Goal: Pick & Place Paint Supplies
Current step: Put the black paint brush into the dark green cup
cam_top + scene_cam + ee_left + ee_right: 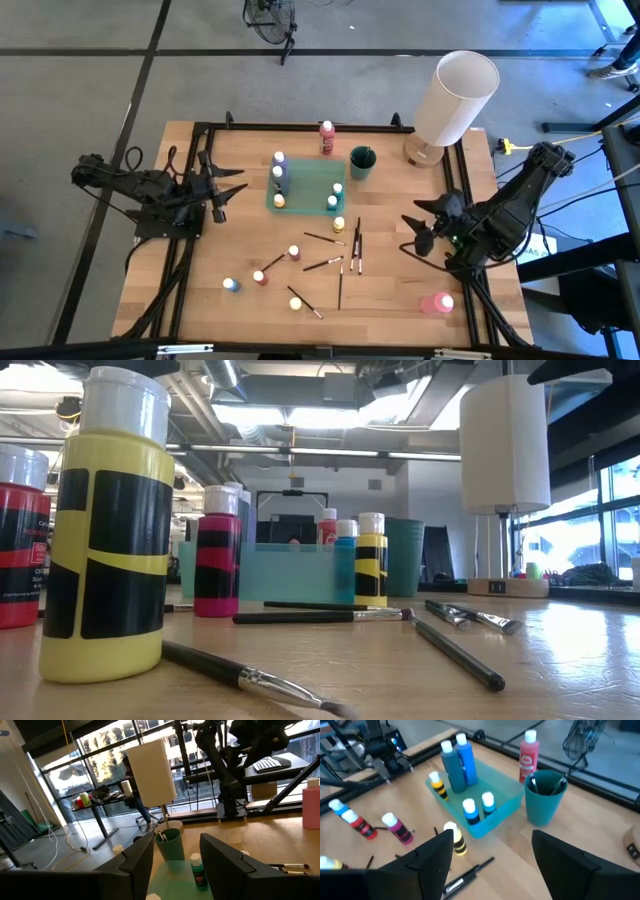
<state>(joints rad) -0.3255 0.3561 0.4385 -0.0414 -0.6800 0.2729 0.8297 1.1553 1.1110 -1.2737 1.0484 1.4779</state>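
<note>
Scanning the high view, we saw the left gripper point(228, 190) hovering at the table's left side, just left of the teal tray point(305, 198), its jaws apart with nothing between them. We found the right gripper point(418, 229) at the right side, near the brushes, its jaws spread wide and also empty.

We counted bottles inside the tray: two tall blue ones point(459, 761), a small yellow-black one point(438, 786), and two small ones, blue and teal point(479, 809), at the opposite end. We noted a teal cup point(362, 162) just beside the tray with brush handles in it, and a tall red bottle point(327, 138) standing at the far edge of the table.

We logged the loose supplies on the bare wood: a yellow bottle point(339, 224) just outside the tray, a pink bottle point(294, 253), a red one point(259, 278), a blue one point(231, 286) and another yellow one point(295, 303) nearer the front. We saw several dark-handled brushes point(341, 262) scattered between those bottles and the right gripper. We spotted a bigger pink bottle point(437, 303) standing near the front right corner.

We marked the big white cylinder point(455, 98) on its base at the far right corner.
</note>
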